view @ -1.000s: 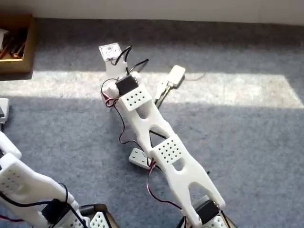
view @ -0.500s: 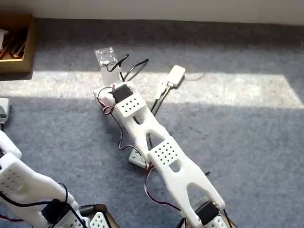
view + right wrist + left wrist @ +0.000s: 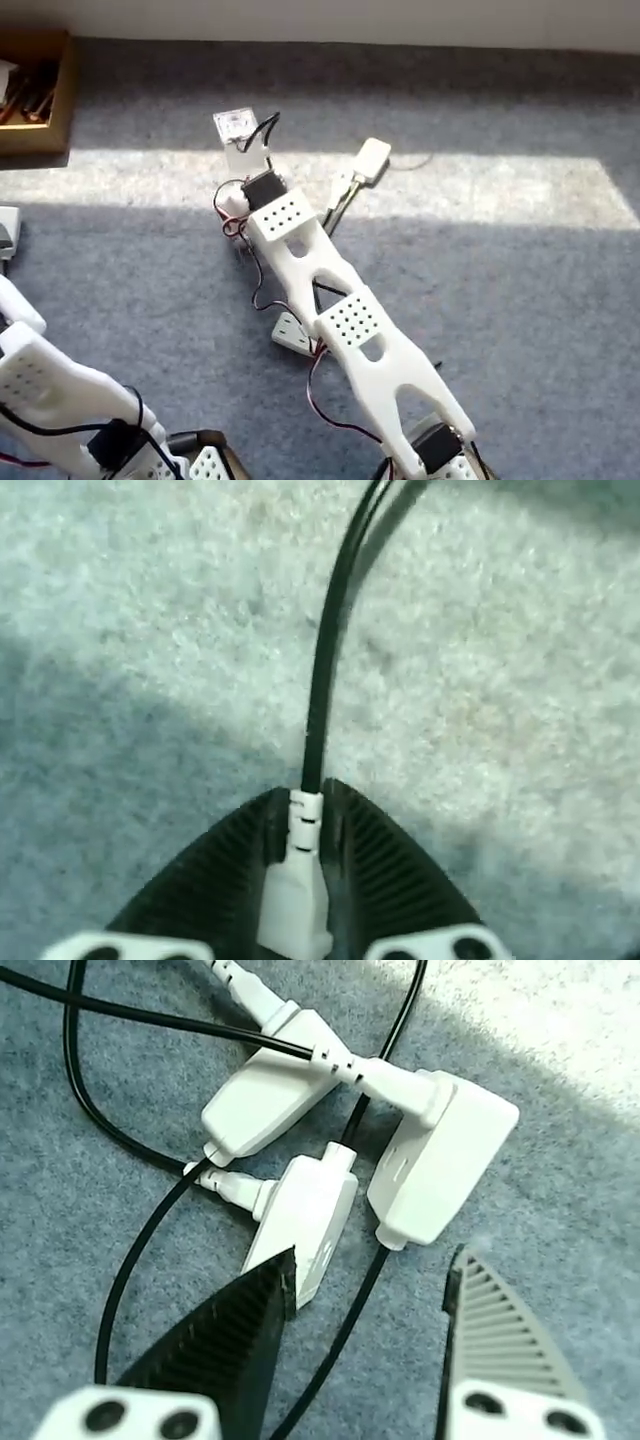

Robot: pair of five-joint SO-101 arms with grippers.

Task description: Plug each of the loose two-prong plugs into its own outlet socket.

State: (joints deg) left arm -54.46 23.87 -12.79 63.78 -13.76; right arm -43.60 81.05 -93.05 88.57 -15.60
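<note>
At the lower centre of the right wrist view, a white plug (image 3: 297, 885) with a ribbed collar is clenched between the black fingers of the right gripper (image 3: 305, 800). Its black cable (image 3: 325, 680) runs to the upper edge over grey carpet (image 3: 130, 630). At centre frame in the left wrist view, the left gripper (image 3: 374, 1255) hangs spread over a cluster of white connector bodies (image 3: 440, 1160) crossed by black cords (image 3: 130, 1260).

In the high view the right arm (image 3: 350, 320) covers part of a white block (image 3: 289, 334) toward 6 o'clock, the picture's edge cuts off the left arm (image 3: 50, 390) at 8 o'clock, and the right gripper (image 3: 297, 795) hides the prongs of the white plug (image 3: 297, 880).
</note>
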